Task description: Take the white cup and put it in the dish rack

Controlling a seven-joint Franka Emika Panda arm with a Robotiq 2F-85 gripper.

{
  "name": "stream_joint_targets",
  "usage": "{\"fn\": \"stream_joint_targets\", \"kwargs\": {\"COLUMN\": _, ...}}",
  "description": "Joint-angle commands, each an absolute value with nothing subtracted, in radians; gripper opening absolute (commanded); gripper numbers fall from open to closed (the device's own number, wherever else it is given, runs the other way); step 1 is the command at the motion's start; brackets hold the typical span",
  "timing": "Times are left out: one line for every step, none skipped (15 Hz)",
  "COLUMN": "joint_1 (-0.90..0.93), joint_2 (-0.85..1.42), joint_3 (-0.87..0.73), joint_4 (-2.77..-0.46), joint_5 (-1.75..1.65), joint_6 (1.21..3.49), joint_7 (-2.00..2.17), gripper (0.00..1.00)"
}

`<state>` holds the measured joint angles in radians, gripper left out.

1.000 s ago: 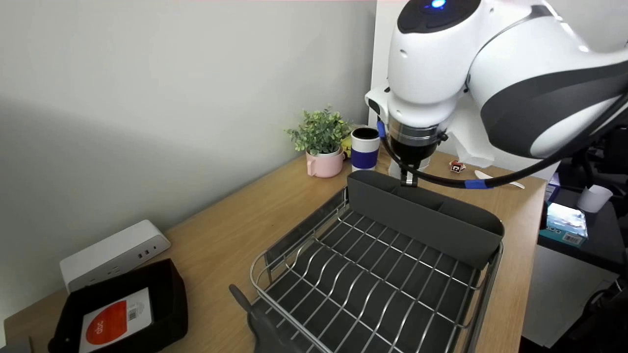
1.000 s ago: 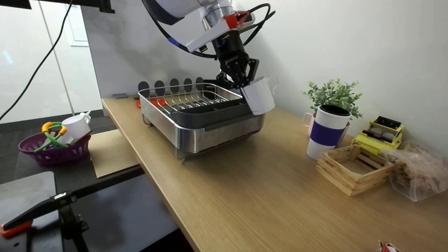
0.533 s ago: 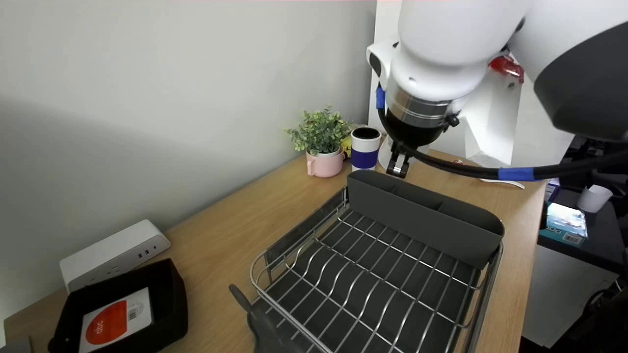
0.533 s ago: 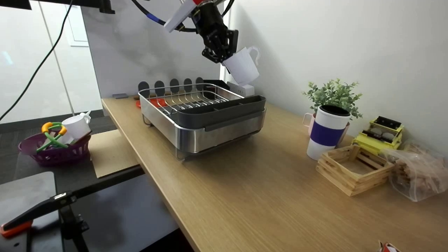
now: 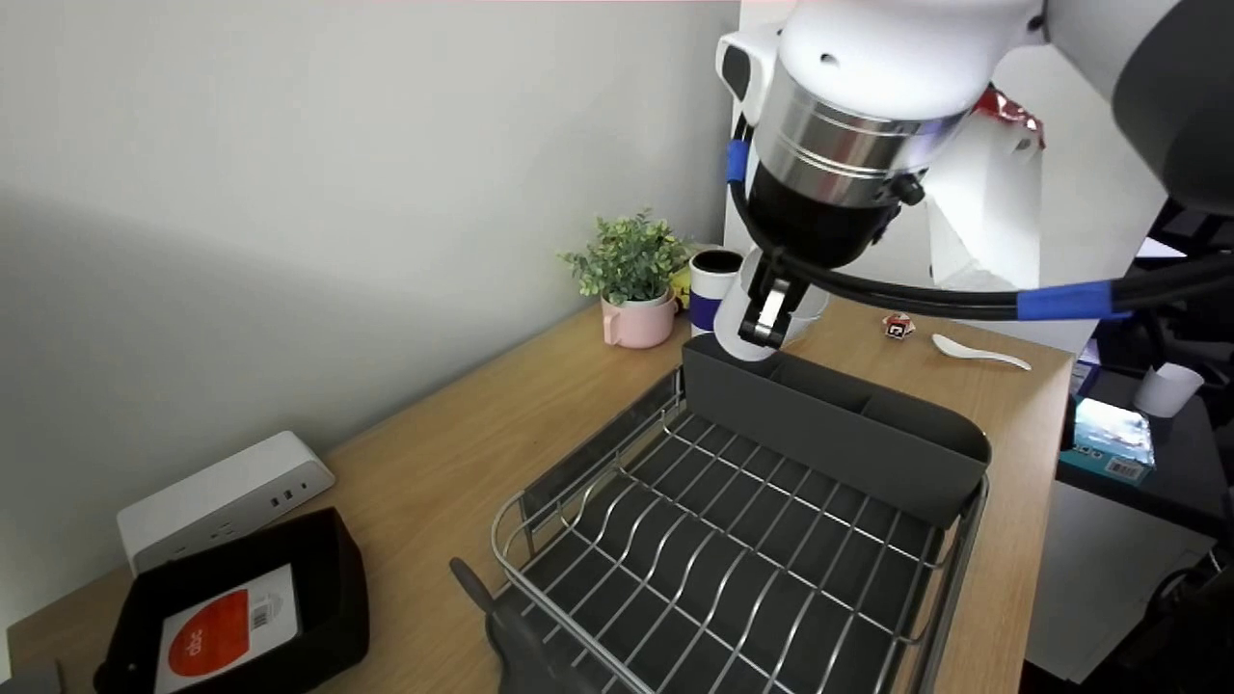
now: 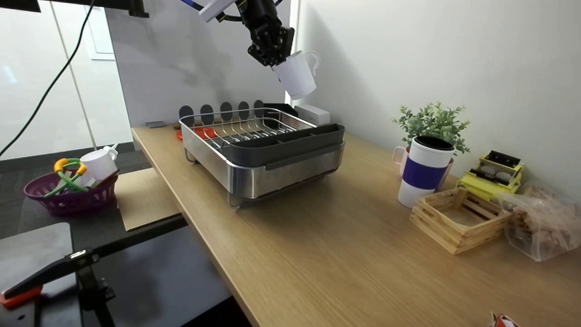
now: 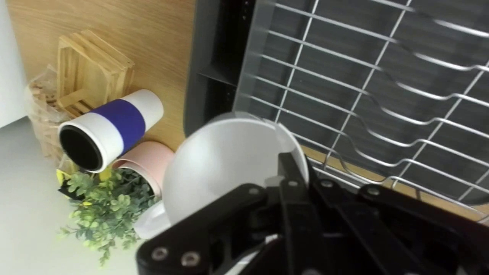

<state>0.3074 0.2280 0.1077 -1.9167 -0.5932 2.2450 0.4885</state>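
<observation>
Staying put at the left of an exterior view, the purple basket (image 6: 70,200) and the spare mug (image 6: 96,164) in it ask nothing of you. Next along, the stainless dish rack (image 6: 205,149) is unmoved too, but the right-hand end of its charcoal cutlery holder (image 6: 290,147), partly covered a second ago, now shows plainly. Your gripper (image 7: 300,170) is higher and further left in that exterior view than it was, and the wrist view shows it clamped on the wall of the white handled mug (image 6: 296,78), one finger inside the rim, one outside. The mug hangs tilted, base down and rightward, above the rack near that same holder end; how much of it is over the rack's floor, you cannot tell. Right of the rack, the blue-banded tumbler (image 6: 423,172) stands as before. The lift looks done: you probably have height enough to clear the holder, so carry the mug further left, then lower it gently, since a pinch on one side could let it swivel on contact.
</observation>
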Motion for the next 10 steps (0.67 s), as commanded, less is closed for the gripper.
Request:
{"fn": "stream_joint_targets", "kwargs": {"joint_1": 0.257, "joint_2": 0.266, "joint_3": 0.129, "joint_4": -1.923, "joint_5": -0.446, "joint_6": 2.341, "joint_7": 0.32, "gripper": 0.01}}
{"fn": "stream_joint_targets", "kwargs": {"joint_1": 0.252, "joint_2": 0.278, "joint_3": 0.129, "joint_4": -1.922, "joint_5": -0.404, "joint_6": 2.352, "joint_7": 0.276, "gripper": 0.01}}
{"fn": "stream_joint_targets", "kwargs": {"joint_1": 0.244, "joint_2": 0.289, "joint_3": 0.132, "joint_4": -1.92, "joint_5": -0.356, "joint_6": 2.36, "joint_7": 0.228, "gripper": 0.01}}
{"fn": "stream_joint_targets", "kwargs": {"joint_1": 0.236, "joint_2": 0.301, "joint_3": 0.134, "joint_4": -1.918, "joint_5": -0.314, "joint_6": 2.367, "joint_7": 0.187, "gripper": 0.01}}
{"fn": "stream_joint_targets", "kwargs": {"joint_1": 0.231, "joint_2": 0.311, "joint_3": 0.137, "joint_4": -1.914, "joint_5": -0.27, "joint_6": 2.363, "joint_7": 0.148, "gripper": 0.01}}
{"fn": "stream_joint_targets", "kwargs": {"joint_1": 0.224, "joint_2": 0.323, "joint_3": 0.14, "joint_4": -1.911, "joint_5": -0.232, "joint_6": 2.363, "joint_7": 0.107, "gripper": 0.01}}
{"fn": "stream_joint_targets", "kwargs": {"joint_1": 0.22, "joint_2": 0.333, "joint_3": 0.144, "joint_4": -1.906, "joint_5": -0.198, "joint_6": 2.353, "joint_7": 0.077, "gripper": 0.01}}
{"fn": "stream_joint_targets", "kwargs": {"joint_1": 0.216, "joint_2": 0.344, "joint_3": 0.146, "joint_4": -1.901, "joint_5": -0.171, "joint_6": 2.343, "joint_7": 0.046, "gripper": 0.01}}
{"fn": "stream_joint_targets", "kwargs": {"joint_1": 0.213, "joint_2": 0.357, "joint_3": 0.148, "joint_4": -1.895, "joint_5": -0.151, "joint_6": 2.337, "joint_7": 0.021, "gripper": 0.01}}
{"fn": "stream_joint_targets", "kwargs": {"joint_1": 0.212, "joint_2": 0.368, "joint_3": 0.149, "joint_4": -1.891, "joint_5": -0.137, "joint_6": 2.331, "joint_7": 0.003, "gripper": 0.01}}
